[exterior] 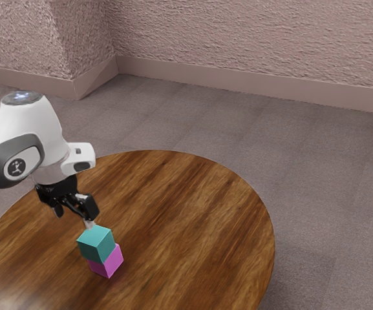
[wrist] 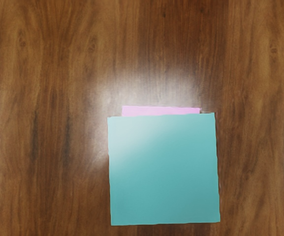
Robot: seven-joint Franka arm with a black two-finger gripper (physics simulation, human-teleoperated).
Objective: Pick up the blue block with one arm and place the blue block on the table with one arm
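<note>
In the exterior view my gripper [exterior: 74, 217] is open, its fingers spread apart with nothing between them. It hangs just above the teal-blue block [exterior: 95, 243], a little toward the exterior view's upper left. This block rests on top of a magenta block [exterior: 108, 261], which stands on the round wooden table [exterior: 192, 213]. From the wrist view, the blue block [wrist: 164, 169] shows its flat top face, square to the picture, and hides most of the pink-magenta block [wrist: 161, 111] beneath it. A thin strip of the lower block sticks out along one edge.
The table's curved edge [exterior: 273, 232] runs round toward the exterior view's right, with grey floor [exterior: 328, 194] beyond. Bare wood [wrist: 48, 73] surrounds the two stacked blocks. A textured wall [exterior: 251, 39] stands in the background.
</note>
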